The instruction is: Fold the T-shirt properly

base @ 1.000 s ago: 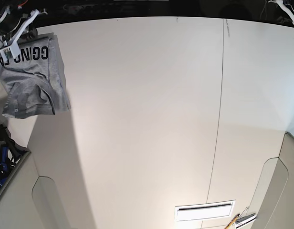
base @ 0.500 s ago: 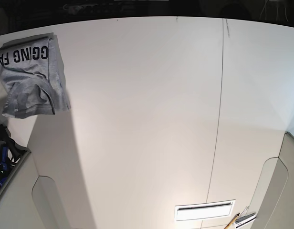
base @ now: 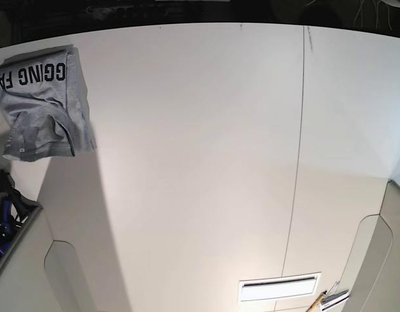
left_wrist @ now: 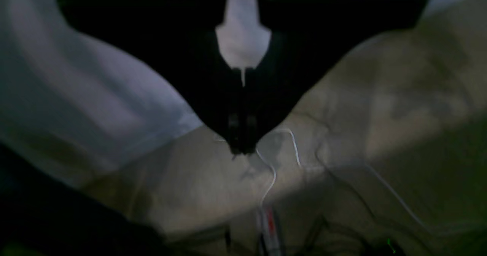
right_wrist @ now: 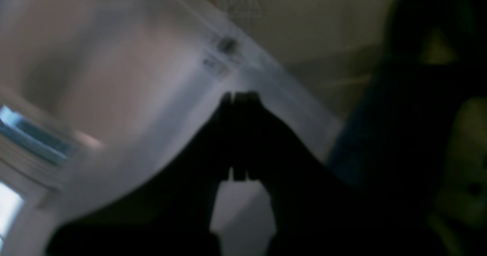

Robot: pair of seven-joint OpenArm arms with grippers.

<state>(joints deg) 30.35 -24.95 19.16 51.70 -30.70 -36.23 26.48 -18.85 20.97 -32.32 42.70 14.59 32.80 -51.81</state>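
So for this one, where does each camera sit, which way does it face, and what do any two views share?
Base: overhead, looking down on the white table with the folded T-shirt at its far-left corner; no arm shows.
Left wrist: on the left arm, looking past the shut left gripper at blurred floor and cables.
Right wrist: on the right arm, looking past the shut right gripper at a blurred table edge.
Shared: all three show the white table.

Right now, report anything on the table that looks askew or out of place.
The folded T-shirt lies at the table's far left corner, slightly skewed. Nothing else stands out.
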